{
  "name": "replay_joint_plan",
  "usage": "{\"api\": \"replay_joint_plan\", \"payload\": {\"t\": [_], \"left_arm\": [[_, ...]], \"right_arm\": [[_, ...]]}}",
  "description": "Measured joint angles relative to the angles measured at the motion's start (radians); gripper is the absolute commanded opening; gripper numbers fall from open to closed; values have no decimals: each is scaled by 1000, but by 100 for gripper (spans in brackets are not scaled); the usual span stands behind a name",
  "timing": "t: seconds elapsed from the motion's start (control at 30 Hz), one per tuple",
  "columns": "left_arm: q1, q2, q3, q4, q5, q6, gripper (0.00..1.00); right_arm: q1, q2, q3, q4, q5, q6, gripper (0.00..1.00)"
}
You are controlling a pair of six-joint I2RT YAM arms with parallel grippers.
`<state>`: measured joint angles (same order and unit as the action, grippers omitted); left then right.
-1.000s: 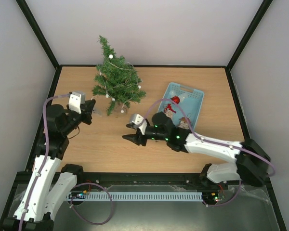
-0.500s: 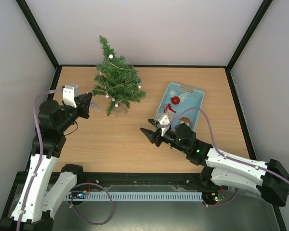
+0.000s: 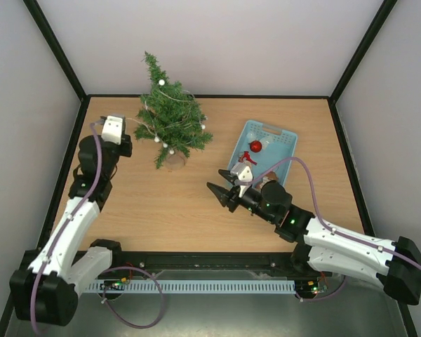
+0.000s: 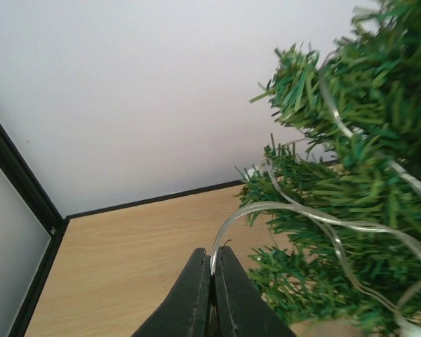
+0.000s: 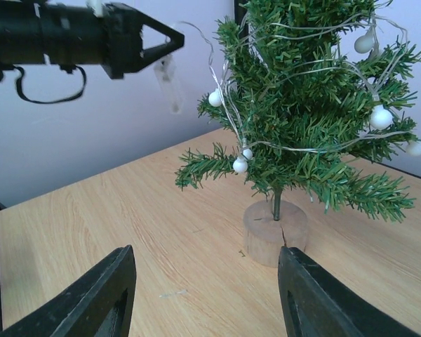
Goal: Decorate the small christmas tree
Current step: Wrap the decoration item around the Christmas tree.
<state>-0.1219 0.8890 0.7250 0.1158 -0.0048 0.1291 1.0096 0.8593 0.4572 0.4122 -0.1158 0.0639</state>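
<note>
the small christmas tree [image 3: 170, 123] stands upright on its round tan foot [image 5: 274, 232] at the back left of the wooden table [image 3: 161, 210]. a string of lights [image 5: 240, 166], thin wire with little white bulbs, is wound through its branches. the left gripper [image 4: 212, 261] is up beside the tree's left flank. its jaws are pinched tight on that string, which loops away from the tips into the green. seen from the other arm, a small clear piece [image 5: 170, 88] dangles just under the left gripper's tip; i can't quite tell what it is. the right gripper [image 5: 205, 256] hangs low over the table near the middle, pointing at the tree and well apart from it. its jaws are spread fairly wide with nothing between them. just beyond the right arm, toward the back right, lies a light blue basket [image 3: 286, 135]. it has a red ball [image 3: 255, 146] in it and some other bits too small to make out.
</note>
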Motion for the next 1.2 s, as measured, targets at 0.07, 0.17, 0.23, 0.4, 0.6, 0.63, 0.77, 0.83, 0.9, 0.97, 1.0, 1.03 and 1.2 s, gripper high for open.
{"api": "replay_joint_plan", "payload": {"t": [0.07, 0.17, 0.23, 0.4, 0.6, 0.63, 0.77, 0.83, 0.9, 0.97, 1.0, 1.03, 1.2], "left_arm": [[5, 49, -29, 87, -3, 29, 2], [26, 84, -76, 199, 8, 51, 2], [63, 90, -113, 269, 35, 67, 2], [151, 143, -143, 396, 122, 108, 2], [195, 244, -143, 533, 217, 118, 2], [196, 267, -143, 555, 228, 118, 2], [206, 380, -138, 639, 280, 116, 2], [210, 451, -129, 681, 317, 109, 3], [212, 513, -116, 718, 351, 97, 2], [212, 575, -101, 763, 394, 76, 2], [212, 598, -95, 782, 410, 66, 3], [211, 622, -89, 805, 426, 55, 3], [193, 730, -86, 921, 497, -11, 4]], "right_arm": [[0, -6, 0, -5, 7, -7, 54], [0, -10, 3, -12, 22, -16, 54], [0, -10, 5, -14, 28, -21, 54], [0, -4, 5, -12, 40, -27, 54], [0, 21, 5, -11, 49, -34, 54], [0, 23, 5, -11, 50, -34, 54], [0, 24, 6, -11, 61, -37, 54], [0, 24, 6, -11, 71, -39, 54], [0, 24, 7, -12, 78, -40, 54], [0, 24, 10, -14, 85, -42, 54], [0, 25, 11, -15, 90, -43, 54], [0, 25, 13, -16, 92, -44, 54], [0, 31, 24, -18, 103, -46, 54]]}}
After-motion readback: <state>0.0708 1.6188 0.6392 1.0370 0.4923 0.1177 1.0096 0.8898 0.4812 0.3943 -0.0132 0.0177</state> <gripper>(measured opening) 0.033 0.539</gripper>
